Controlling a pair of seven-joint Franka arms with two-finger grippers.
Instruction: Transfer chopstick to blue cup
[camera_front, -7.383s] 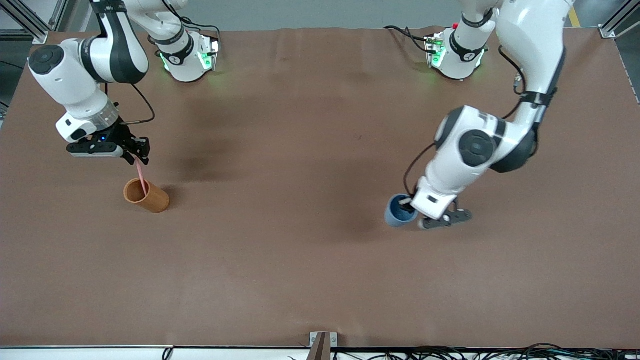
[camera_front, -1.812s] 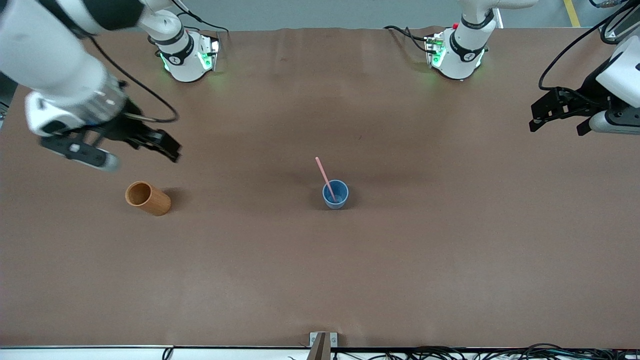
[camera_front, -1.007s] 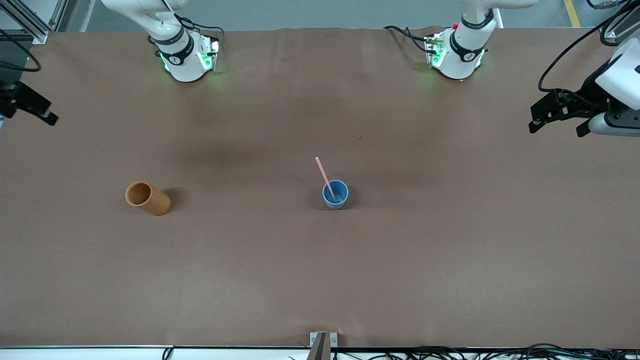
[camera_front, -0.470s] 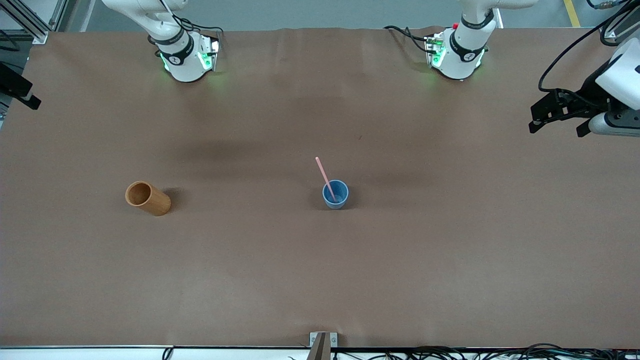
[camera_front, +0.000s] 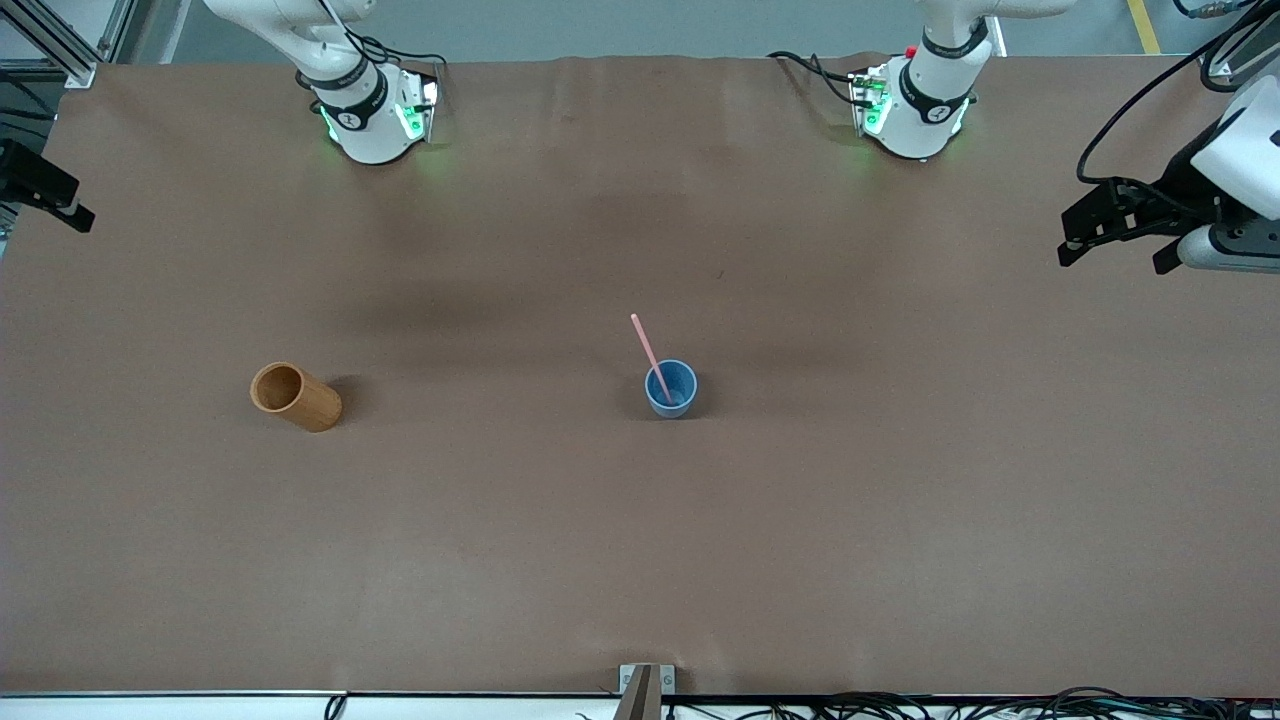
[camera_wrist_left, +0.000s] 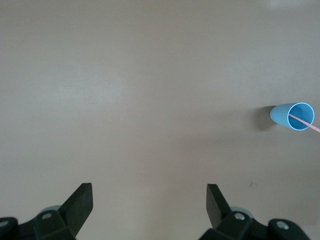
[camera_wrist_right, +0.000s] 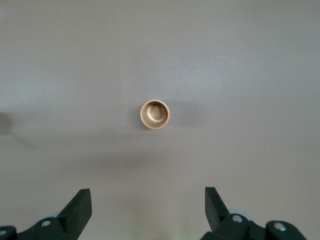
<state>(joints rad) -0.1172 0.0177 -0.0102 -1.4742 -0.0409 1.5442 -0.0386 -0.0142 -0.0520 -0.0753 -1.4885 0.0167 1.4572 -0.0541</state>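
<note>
Chopstick (camera_front: 650, 352) in blue cup (camera_front: 671, 389); wrist view shows wooden cup (camera_wrist_right: 155, 114).

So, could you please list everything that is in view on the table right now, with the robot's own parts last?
chopstick: one, pink, standing tilted in the blue cup.
blue cup: one, blue, upright mid-table.
wooden cup: one, orange-brown, upright and empty, toward the right arm's end.
table: one, brown.
left gripper: one, black, jaws open, over the left arm's end of the table.
right gripper: one, black, jaws open, raised at the right arm's end of the table.
</note>
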